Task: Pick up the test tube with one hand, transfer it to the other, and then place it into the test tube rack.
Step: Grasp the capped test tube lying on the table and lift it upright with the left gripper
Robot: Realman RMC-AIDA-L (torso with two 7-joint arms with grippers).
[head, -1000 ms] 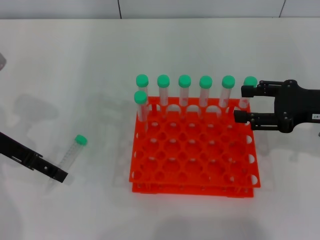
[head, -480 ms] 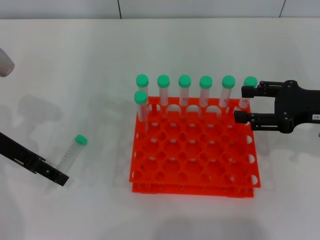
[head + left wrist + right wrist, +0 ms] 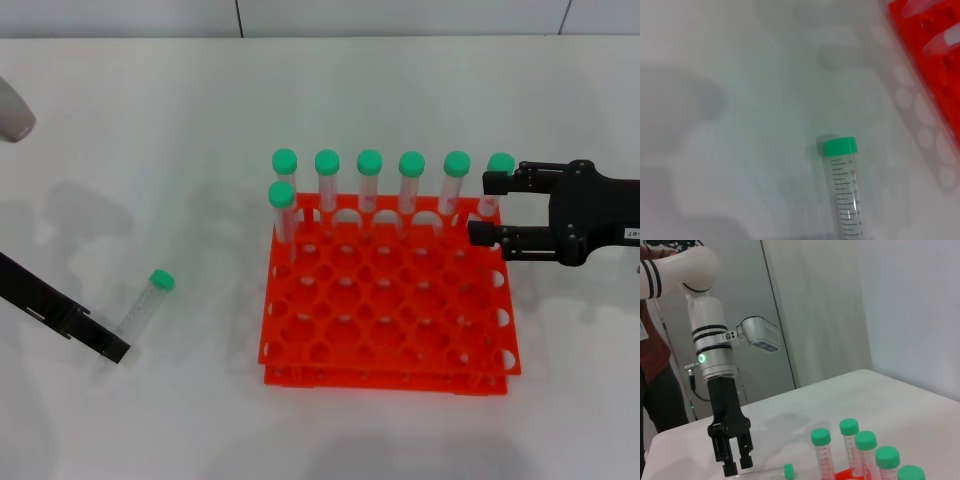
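I see the test tube (image 3: 146,301) lying flat on the white table (image 3: 150,120), well off the test tube rack's (image 3: 385,310) left edge. My left gripper (image 3: 734,467) stands over its bottom end, fingers parted and not gripping. My right gripper (image 3: 485,208) hangs open at the rack's far right corner.

The slender clear plastic test tube with a green screw cap (image 3: 146,303) lies alone on the white table (image 3: 150,120) at lower left, well apart from the bright orange-red square plastic rack (image 3: 385,300), with bare surface between them. The black two-fingered left gripper (image 3: 112,348) sits at the tube's lower end. Seven capped tubes (image 3: 369,180) stand in the rack's far rows, and the black labelled right gripper (image 3: 482,207) hovers at its upper right corner.
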